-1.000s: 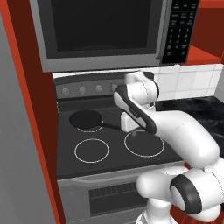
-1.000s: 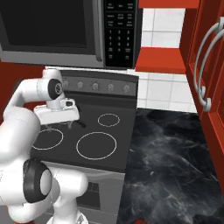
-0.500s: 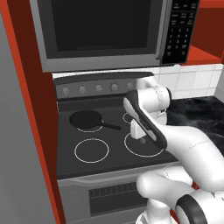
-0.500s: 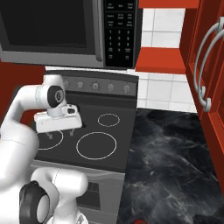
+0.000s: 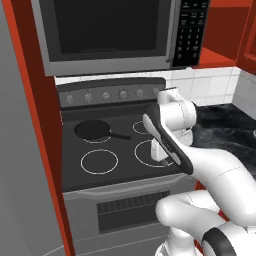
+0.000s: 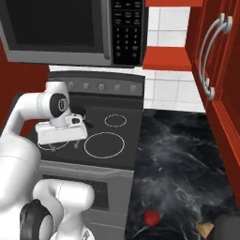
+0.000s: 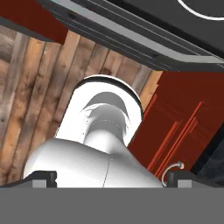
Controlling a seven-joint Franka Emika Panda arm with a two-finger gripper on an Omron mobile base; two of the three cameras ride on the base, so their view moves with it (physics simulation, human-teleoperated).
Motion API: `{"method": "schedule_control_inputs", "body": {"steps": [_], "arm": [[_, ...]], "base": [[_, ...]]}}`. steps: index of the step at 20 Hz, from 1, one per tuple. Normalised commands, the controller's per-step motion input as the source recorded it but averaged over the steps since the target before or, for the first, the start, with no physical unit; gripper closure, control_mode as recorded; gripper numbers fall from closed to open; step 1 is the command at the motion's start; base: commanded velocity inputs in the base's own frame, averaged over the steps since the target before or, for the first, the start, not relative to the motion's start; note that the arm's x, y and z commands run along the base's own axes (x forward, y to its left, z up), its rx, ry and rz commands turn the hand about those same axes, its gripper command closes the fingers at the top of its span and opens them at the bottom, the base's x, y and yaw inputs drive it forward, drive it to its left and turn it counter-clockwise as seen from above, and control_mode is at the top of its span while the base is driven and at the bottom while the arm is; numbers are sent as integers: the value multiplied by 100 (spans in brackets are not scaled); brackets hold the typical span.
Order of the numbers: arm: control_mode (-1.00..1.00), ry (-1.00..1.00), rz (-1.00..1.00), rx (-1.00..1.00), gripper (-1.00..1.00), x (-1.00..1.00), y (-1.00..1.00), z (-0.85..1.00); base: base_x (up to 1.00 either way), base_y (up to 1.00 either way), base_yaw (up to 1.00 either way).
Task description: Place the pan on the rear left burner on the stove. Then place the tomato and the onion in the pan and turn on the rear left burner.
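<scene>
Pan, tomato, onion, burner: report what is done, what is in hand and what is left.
Done: the pan sits on the rear left burner of the stove. In hand: nothing; the hand hangs open and empty in front of the cooktop. Left: the tomato and what may be the onion lie on the dark counter; the burner shows no glow.

Black pan (image 5: pixel 93 130); red tomato (image 6: pixel 151 217); black-marbled counter (image 6: pixel 178 159).

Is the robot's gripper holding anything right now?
No, nothing is held. The gripper hangs open and empty in front of the stove. The pan sits by itself on the rear left burner.
</scene>
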Motion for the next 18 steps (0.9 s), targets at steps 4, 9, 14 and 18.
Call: {"method": "schedule_control_inputs", "body": {"steps": [4, 9, 14, 18], "arm": [[100, 0, 0, 0, -100, 0, 0, 0], [100, 0, 0, 0, -100, 0, 0, 0], [100, 0, 0, 0, -100, 0, 0, 0], [100, 0, 0, 0, -100, 0, 0, 0]], "base": [[-38, 0, -31], [0, -2, -51], [0, -8, -62], [0, -4, -53]]}}
